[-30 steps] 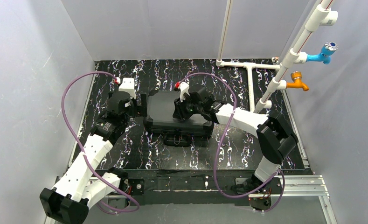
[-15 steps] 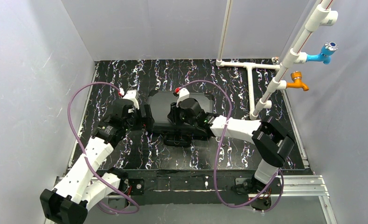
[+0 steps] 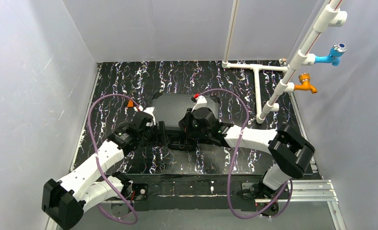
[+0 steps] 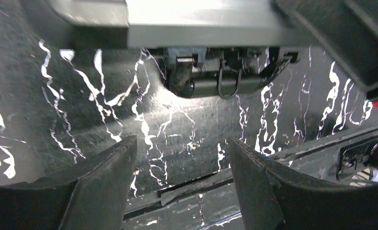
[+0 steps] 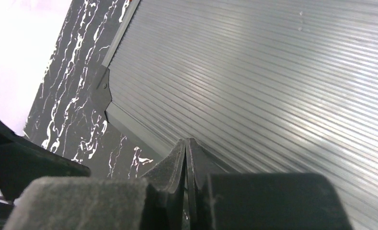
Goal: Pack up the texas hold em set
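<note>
The black hard case [image 3: 173, 107] lies flat in the middle of the marbled table with its lid down. Chips and card decks are hidden; an orange piece lies on the table, back left of the case. My left gripper [image 3: 161, 133] is open and empty at the case's front left. In the left wrist view my left gripper [image 4: 182, 146] sits just short of the case's front edge [image 4: 201, 21] and its carry handle [image 4: 211, 82]. My right gripper [image 3: 189, 126] rests over the lid's front edge. In the right wrist view my right gripper [image 5: 186, 143] is shut with nothing between the pads, just above the ribbed lid [image 5: 273, 72].
A white pipe frame [image 3: 257, 81] stands at the back right, with a slanted pipe carrying a blue tap [image 3: 334, 51] and an orange tap [image 3: 305, 84]. Grey walls close the left, back and right. A metal rail [image 3: 302, 189] runs along the near edge.
The case's lid has stayed down and flat. Both arms have moved toward the near side; my left gripper has swung right to the case's front.
</note>
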